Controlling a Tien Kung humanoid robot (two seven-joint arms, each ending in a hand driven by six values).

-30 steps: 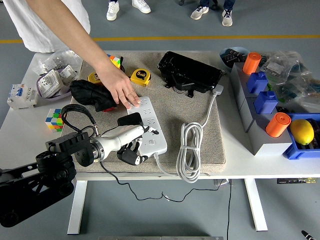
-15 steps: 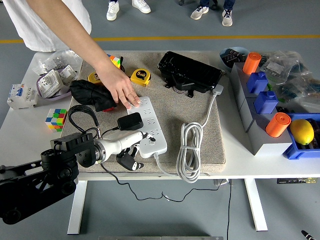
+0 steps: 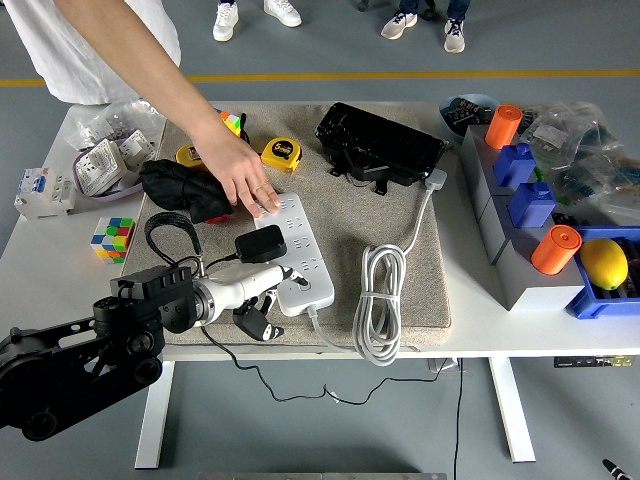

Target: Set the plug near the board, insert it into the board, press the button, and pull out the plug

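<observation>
The black plug (image 3: pixel 259 243) is sitting on the near left part of the white board (image 3: pixel 297 250), which is lying on a beige mat (image 3: pixel 350 220) on the bench (image 3: pixel 40 250). The left robot hand (image 3: pixel 258 296) is reaching in from the near left, forearm pointing right, its index finger stretched out over the board's near end, at the button, gripping nothing visible. A person's hand (image 3: pixel 243 175) is pressing the board's far end.

My left arm (image 3: pixel 80 350) reaches in from the lower left corner, its white wrist (image 3: pixel 232 286) stretched forward and right. My left robot hand (image 3: pixel 262 310) points its index finger out over the board's button, the other fingers curled. My right arm is out of sight.
</observation>
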